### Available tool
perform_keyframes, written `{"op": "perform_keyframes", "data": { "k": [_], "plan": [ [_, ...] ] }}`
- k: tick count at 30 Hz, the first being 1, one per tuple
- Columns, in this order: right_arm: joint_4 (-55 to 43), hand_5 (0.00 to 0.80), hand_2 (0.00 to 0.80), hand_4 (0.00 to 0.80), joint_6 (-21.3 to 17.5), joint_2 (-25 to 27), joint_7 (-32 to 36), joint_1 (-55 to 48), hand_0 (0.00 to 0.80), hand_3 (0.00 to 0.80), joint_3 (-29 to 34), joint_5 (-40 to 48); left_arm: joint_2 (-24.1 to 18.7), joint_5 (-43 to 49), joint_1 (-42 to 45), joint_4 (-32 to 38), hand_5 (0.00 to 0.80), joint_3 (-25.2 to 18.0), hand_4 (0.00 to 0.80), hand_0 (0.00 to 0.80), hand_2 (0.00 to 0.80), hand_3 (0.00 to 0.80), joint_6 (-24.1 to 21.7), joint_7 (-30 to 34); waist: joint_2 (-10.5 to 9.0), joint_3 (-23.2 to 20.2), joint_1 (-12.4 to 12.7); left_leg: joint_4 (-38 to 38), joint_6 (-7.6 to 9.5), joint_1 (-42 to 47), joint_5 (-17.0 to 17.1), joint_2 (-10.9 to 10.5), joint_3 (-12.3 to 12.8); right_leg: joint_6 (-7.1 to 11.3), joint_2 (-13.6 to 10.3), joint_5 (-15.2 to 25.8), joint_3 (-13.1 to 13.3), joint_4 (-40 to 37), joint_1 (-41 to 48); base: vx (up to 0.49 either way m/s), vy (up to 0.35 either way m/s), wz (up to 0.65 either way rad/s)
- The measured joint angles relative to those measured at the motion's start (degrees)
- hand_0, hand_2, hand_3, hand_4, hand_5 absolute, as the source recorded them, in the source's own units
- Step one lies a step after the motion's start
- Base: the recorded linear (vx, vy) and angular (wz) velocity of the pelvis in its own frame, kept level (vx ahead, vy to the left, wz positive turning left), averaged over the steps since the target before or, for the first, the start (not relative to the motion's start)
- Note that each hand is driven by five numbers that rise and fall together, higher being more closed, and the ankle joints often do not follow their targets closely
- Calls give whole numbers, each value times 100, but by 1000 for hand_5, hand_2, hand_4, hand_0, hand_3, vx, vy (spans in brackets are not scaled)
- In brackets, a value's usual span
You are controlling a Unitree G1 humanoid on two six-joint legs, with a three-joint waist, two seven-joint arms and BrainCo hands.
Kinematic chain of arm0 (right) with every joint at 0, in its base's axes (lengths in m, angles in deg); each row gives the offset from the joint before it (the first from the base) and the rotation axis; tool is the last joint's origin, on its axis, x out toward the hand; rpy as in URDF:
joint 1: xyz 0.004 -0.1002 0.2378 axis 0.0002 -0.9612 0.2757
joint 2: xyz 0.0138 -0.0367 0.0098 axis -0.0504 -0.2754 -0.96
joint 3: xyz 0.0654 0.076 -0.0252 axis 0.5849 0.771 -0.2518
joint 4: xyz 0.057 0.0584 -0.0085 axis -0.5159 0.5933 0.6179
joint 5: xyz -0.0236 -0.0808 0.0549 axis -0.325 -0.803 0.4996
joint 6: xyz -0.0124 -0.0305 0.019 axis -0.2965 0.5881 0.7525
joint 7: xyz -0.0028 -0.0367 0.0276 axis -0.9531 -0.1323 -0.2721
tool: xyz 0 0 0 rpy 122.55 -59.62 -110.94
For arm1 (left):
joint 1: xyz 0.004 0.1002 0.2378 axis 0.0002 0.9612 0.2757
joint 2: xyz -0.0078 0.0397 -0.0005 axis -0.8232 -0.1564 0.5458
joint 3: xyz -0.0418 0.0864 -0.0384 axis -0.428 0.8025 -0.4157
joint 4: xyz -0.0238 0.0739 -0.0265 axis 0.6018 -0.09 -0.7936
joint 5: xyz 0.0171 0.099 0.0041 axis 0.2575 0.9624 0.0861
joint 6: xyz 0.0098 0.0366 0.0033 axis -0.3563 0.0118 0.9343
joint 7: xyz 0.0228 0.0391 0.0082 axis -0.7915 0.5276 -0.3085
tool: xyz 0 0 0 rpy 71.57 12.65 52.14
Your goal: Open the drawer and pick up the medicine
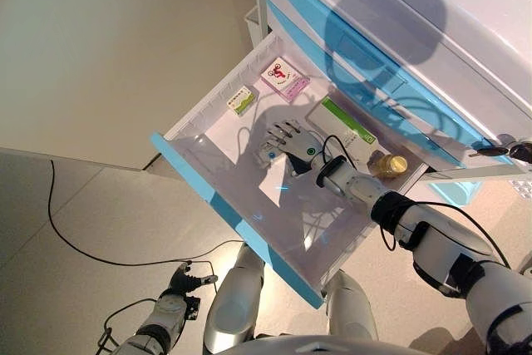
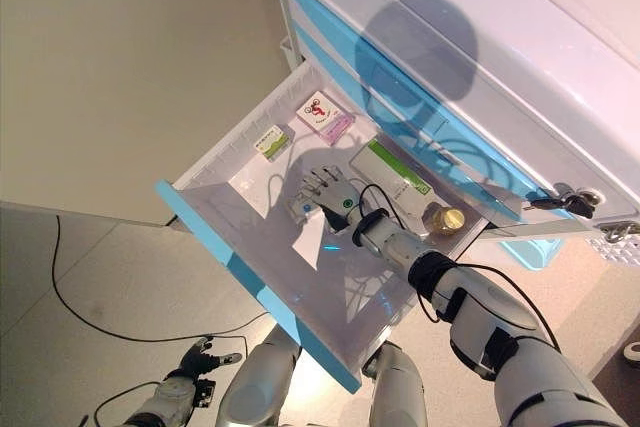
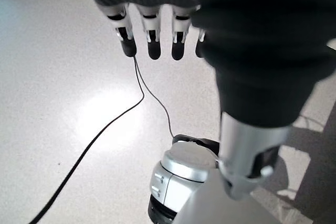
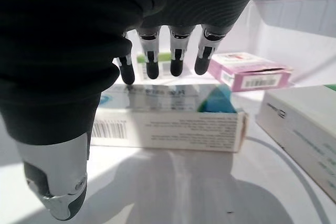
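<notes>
The white drawer with a blue front (image 1: pixel 223 209) stands pulled out of the cabinet. My right hand (image 1: pixel 287 145) is inside it, fingers relaxed and open, hovering just over a long white medicine box with a teal patch (image 4: pixel 168 124); the thumb (image 4: pixel 58 182) stays apart from the box. The box's end (image 1: pixel 266 155) shows under the hand. My left hand (image 1: pixel 178 282) hangs low near the floor, open and empty, also in the left wrist view (image 3: pixel 152 30).
Also in the drawer: a pink box (image 1: pixel 284 78) at the back, a small green-and-white box (image 1: pixel 243 100) by the left wall, a large white-and-green box (image 1: pixel 342 127), and a gold-capped bottle (image 1: pixel 388 165) at the right. Closed blue drawers (image 1: pixel 391 81) rise behind.
</notes>
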Motion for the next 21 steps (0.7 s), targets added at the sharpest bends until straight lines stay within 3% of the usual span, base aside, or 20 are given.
{"op": "perform_keyframes", "data": {
  "k": [21],
  "plan": [
    [31,0,0,0,179,3,-362,228,0,0,302,262,19,-151,0,84,0,5,0,0,0,0,-99,-121,215,76,88,-20,-2,-173,46,-8,-11,0,-11,-10,-9,20,-186,0,0,0]
  ]
}}
